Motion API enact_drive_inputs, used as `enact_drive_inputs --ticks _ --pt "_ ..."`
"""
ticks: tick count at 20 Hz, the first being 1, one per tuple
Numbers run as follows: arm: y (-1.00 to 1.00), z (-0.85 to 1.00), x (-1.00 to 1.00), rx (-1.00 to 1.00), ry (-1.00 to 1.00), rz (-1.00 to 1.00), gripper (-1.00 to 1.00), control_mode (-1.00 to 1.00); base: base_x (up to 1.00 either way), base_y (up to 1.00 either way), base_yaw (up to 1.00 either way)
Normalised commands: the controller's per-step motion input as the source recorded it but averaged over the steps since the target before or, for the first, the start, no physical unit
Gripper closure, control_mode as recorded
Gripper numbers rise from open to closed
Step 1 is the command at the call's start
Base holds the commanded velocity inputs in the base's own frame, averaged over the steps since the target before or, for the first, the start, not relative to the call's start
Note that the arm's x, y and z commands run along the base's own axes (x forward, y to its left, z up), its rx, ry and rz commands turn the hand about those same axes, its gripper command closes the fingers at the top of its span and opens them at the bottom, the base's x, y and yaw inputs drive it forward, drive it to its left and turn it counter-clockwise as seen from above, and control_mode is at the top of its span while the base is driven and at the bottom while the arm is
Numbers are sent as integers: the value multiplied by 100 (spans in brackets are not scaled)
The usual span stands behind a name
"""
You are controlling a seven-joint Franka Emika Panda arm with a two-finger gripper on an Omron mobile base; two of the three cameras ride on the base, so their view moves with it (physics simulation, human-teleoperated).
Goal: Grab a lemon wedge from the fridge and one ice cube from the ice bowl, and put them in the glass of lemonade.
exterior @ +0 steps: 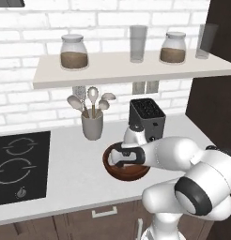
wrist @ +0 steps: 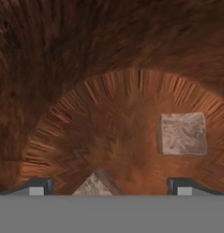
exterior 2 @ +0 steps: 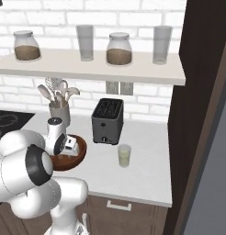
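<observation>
Our gripper (wrist: 109, 186) is down inside the ice bowl (exterior: 112, 169), the wide reddish-brown wooden bowl on the pale surface (exterior: 70, 159) in front of the toaster (exterior: 148, 117). In the hand view our fingers (wrist: 38, 186) stand spread wide apart, one tip at each lower side, and they pinch nothing. Between the tips, at the bottom edge, the corner of one pale ice cube (wrist: 93, 185) shows on the bowl's floor; we cannot tell whether either tip touches it. A second ice cube (wrist: 183, 133) lies flat farther up and to the right, apart from both tips. In the right base view the glass of lemonade (exterior 2: 124, 155) stands on the surface just in front of the toaster's right side, near the bowl but apart from it, its pale yellow-green liquid visible. A utensil cup (exterior: 92, 123) stands behind the bowl to its left.
</observation>
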Motion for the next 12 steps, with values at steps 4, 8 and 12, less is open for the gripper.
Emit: enact_drive_inputs --ticks 4,8,12 --pt "0 -2 0 0 0 0 -100 -100 0 0 0" --pt "0 -3 0 0 0 0 -100 -100 0 0 0" --pt "0 0 -3 0 0 0 -100 -100 0 0 0"
